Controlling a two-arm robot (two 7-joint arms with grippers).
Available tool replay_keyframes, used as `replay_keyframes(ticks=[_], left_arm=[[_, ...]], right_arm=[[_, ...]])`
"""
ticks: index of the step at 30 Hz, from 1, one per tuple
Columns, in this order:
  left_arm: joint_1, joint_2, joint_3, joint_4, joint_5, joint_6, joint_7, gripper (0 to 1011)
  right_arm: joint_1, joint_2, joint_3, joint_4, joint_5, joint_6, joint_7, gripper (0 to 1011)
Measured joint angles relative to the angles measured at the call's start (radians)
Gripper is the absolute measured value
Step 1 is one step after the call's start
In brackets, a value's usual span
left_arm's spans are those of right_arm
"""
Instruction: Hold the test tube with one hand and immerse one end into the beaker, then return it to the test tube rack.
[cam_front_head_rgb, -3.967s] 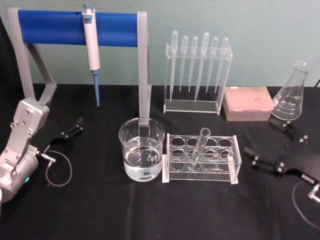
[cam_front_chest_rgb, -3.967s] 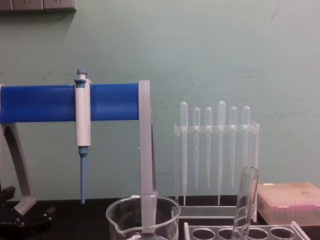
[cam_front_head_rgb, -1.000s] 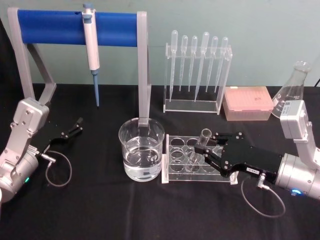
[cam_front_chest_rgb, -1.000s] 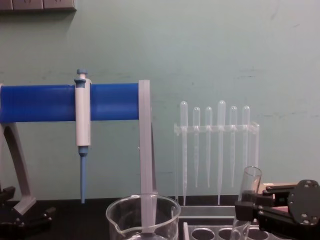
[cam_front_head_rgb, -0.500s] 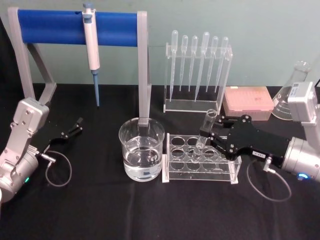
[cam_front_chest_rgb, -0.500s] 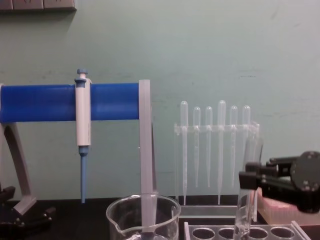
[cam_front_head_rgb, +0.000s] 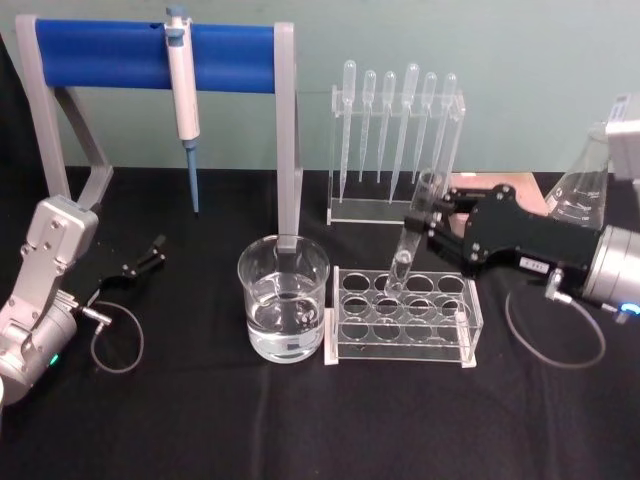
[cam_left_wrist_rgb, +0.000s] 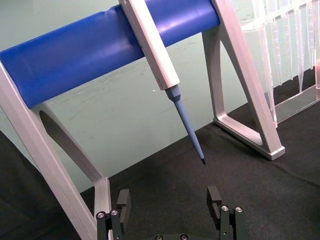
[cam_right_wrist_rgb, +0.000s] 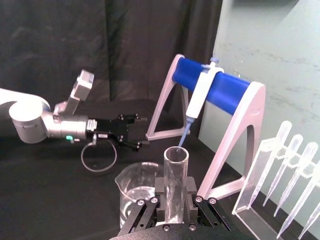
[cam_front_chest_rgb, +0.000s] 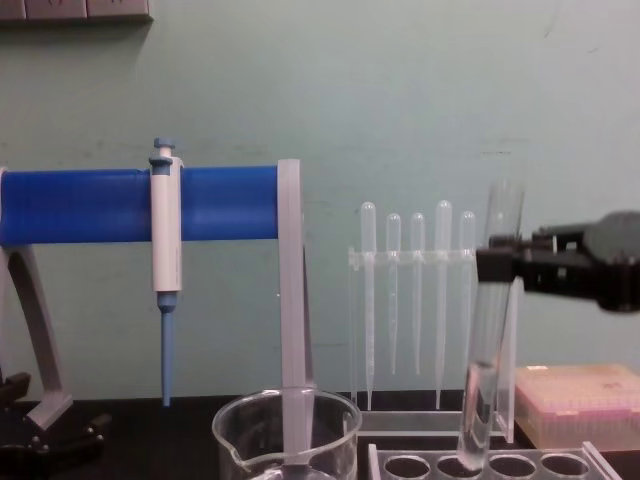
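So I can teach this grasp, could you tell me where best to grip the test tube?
Grip the test tube on its upper third, below the mouth, from the robot's right, as the right gripper does: the slim tube stands nearly upright, and its lower end must stay free for the beaker.

**A:** What is different now?

**B:** The black right gripper with narrow jaws (cam_front_head_rgb: 430, 226), parked at the right of the table four seconds ago, has swung in. It has closed on the long clear glass test tube (cam_front_head_rgb: 407, 257) just below its open mouth.

**A:** And the tube?

**B:** A second ago it stood deep in the clear plastic rack (cam_front_head_rgb: 402, 345). It has since been lifted. In the chest view its rounded end now sits level with the rack's top holes, and its mouth reaches higher than before.
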Motion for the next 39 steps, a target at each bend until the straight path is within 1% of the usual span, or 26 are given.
replay_keyframes(ticks=[3,4,7,10,19,39], left_arm=[[0.0,0.0,0.0,0.0,0.0,0.0,0.0,1000],[0.0,0.0,0.0,0.0,0.0,0.0,0.0,1000],[0.0,0.0,0.0,0.0,0.0,0.0,0.0,1000],[0.0,0.0,0.0,0.0,0.0,0.0,0.0,1000],[0.0,0.0,0.0,0.0,0.0,0.0,0.0,1000],[0.0,0.0,0.0,0.0,0.0,0.0,0.0,1000]], right_arm=[[0.012,0.009,0.007,-0.016,0.026,0.024,-0.004,242],[0.012,0.009,0.007,-0.016,0.026,0.024,-0.004,242],[0.029,0.019,0.011,-0.028,0.049,0.044,-0.009,242],[0.045,0.025,0.009,-0.032,0.057,0.053,-0.011,241],[0.082,0.04,-0.019,-0.035,0.063,0.07,-0.015,242],[0.078,0.037,-0.016,-0.035,0.061,0.068,-0.015,242]])
